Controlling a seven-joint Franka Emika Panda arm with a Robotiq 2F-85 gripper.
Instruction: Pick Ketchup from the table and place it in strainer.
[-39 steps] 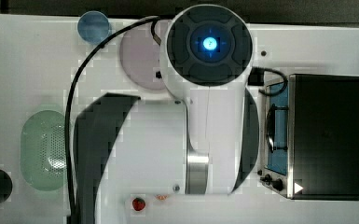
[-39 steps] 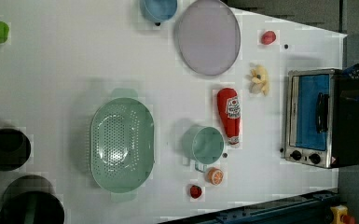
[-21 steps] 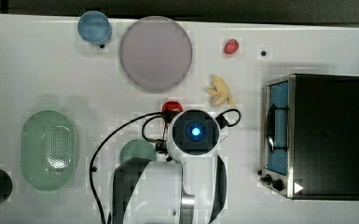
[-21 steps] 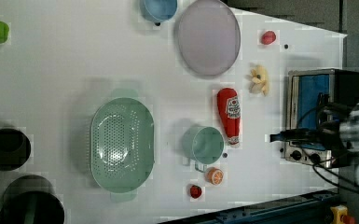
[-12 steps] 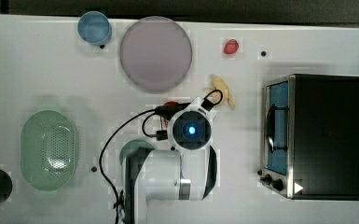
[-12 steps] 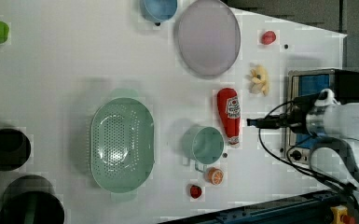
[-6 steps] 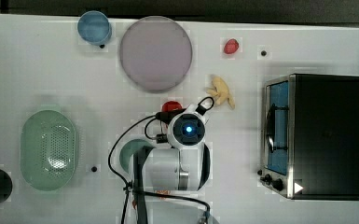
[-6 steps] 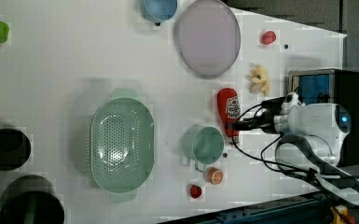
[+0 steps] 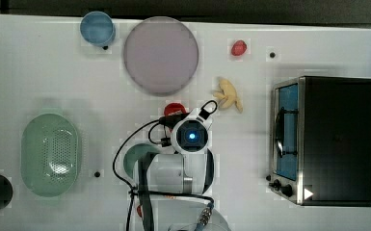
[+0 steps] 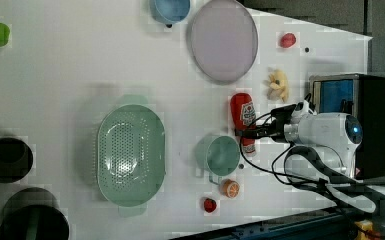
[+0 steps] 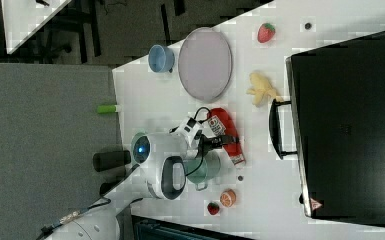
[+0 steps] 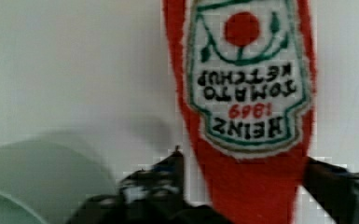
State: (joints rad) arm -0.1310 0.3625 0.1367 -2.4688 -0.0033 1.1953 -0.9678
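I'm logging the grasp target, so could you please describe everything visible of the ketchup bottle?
The ketchup is a bright red bottle lying on its side on the white table, beside the green cup. A white Heinz Tomato Ketchup label with green edging and a red tomato faces up. It narrows toward the cap end, where the hand straddles it, one dark finger on each side; whether they press it is unclear.

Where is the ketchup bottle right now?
In the left view the ketchup bottle lies flat on the table, between the purple plate and the green cup, with the gripper at its narrow end.
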